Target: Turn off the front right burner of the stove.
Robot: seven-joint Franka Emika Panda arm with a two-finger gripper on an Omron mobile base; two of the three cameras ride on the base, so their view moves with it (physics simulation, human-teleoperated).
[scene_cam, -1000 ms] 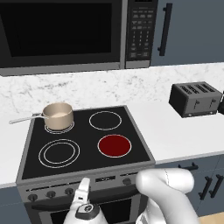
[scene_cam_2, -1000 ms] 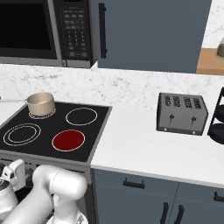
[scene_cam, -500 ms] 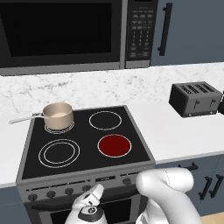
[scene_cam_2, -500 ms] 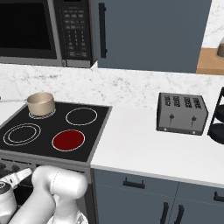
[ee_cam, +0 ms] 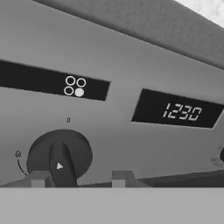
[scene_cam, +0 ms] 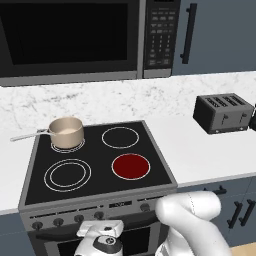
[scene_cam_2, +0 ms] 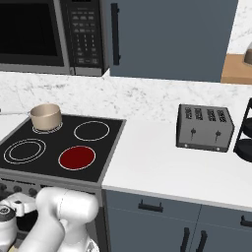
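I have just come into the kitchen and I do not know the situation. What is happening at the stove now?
The robot arm is reaching low in front of the stove, toward its steel front panel. The gripper is right at a dark knob, one fingertip on each side, jaws open. The marking above this knob has its lower right dot filled. The front right burner glows deep red, so it is not off yet. A small pot sits on the back left zone.

glossy black glass stove [scene_cam: 95,165]; matt grey steel front panel [ee_cam: 118,131].

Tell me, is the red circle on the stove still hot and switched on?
On. The front right burner glows deep red; the stove's other zones are black. Heat itself cannot be seen.
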